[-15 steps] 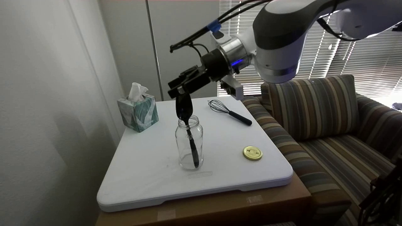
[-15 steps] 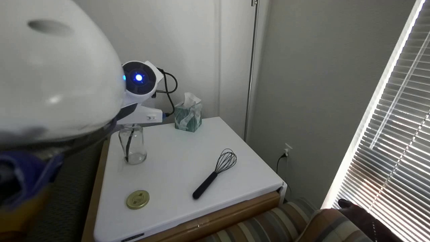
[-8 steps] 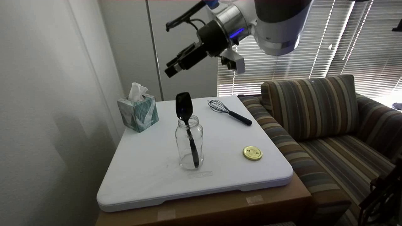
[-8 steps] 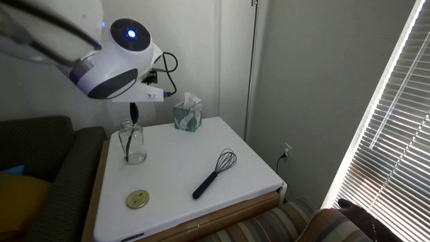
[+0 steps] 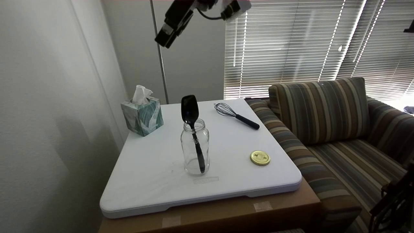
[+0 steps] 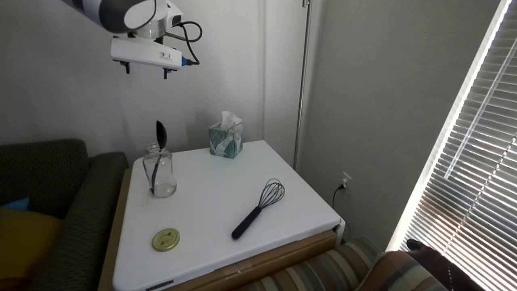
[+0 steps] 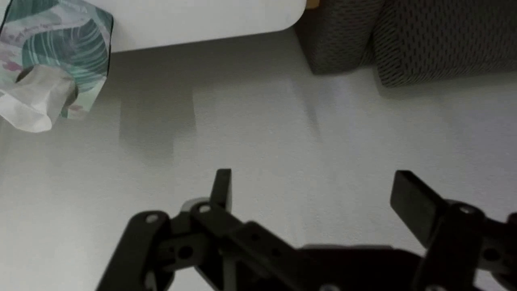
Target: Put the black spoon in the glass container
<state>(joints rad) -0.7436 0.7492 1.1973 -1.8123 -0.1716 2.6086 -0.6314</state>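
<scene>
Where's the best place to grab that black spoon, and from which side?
Likely the black spoon's bowl, from above, the hand pinching its broad faces: it stands mostly above the glass jar, while the handle slants down inside.

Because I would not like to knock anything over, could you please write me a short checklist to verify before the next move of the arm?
1. The black spoon is in the glass container: ok; handle down inside, bowl above the mouth.
2. The glass container stands upright: ok, in both exterior views.
3. The claw is open and holds nothing: ok.
4. The claw is apart from the black spoon: ok; it hangs above with a clear gap.
5. The whisk and yellow disc lie apart from the glass container: ok.
6. Free room above the arm: cannot tell; both exterior views cut it off.
</scene>
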